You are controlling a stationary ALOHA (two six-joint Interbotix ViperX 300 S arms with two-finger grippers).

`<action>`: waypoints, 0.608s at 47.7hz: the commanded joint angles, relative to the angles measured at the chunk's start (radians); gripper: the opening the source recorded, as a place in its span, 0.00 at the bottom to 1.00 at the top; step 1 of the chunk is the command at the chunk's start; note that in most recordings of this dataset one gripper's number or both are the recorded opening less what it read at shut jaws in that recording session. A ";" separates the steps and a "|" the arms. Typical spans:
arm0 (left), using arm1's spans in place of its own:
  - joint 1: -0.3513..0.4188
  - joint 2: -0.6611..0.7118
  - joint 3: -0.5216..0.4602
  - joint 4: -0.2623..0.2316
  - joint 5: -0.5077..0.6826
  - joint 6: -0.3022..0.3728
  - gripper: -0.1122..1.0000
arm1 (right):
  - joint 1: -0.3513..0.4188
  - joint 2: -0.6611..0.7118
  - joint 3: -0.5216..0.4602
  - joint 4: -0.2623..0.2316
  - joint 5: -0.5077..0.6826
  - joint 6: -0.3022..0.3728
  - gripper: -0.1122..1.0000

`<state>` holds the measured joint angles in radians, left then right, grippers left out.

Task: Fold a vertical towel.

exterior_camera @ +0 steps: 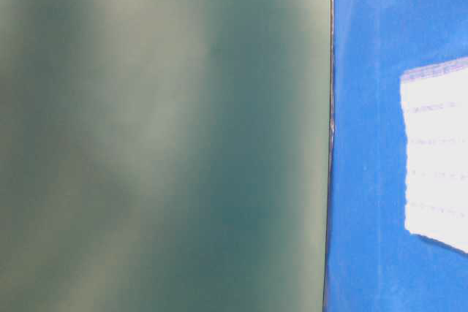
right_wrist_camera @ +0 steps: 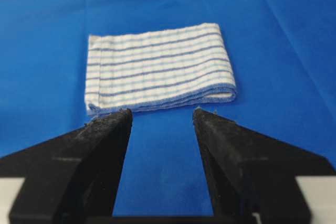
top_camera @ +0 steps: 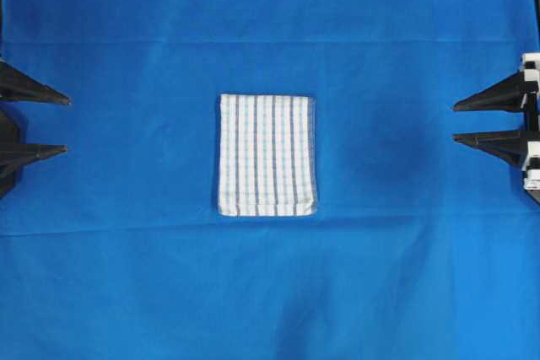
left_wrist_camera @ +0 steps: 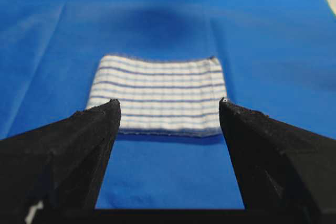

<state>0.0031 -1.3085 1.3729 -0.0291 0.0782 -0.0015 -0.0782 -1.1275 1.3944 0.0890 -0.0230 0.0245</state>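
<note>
White striped towel: folded into a compact rectangle, lying flat at centre of blue sheet. Left gripper, right gripper: jaws spread wide, empty, well apart from towel.

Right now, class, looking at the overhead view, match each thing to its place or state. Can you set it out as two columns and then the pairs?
Things:
1. towel
2. blue sheet
3. left tool
4. right tool

Places or states:
A. open at the right edge
B. lying flat in the middle, already folded into layers
C. open at the left edge
D. spread under everything

Pairs: 1-B, 2-D, 3-C, 4-A
</note>
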 commanded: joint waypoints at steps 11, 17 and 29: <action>0.003 0.011 -0.011 0.000 -0.008 -0.002 0.75 | 0.002 0.002 -0.028 0.002 -0.002 0.000 0.61; 0.003 0.011 -0.011 0.000 -0.008 -0.002 0.75 | 0.002 0.002 -0.029 0.000 -0.002 0.000 0.61; 0.003 0.011 -0.011 0.000 -0.008 0.000 0.75 | 0.002 -0.002 -0.029 0.000 0.003 0.000 0.61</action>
<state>0.0031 -1.3085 1.3744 -0.0291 0.0782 -0.0015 -0.0782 -1.1336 1.3944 0.0890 -0.0169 0.0245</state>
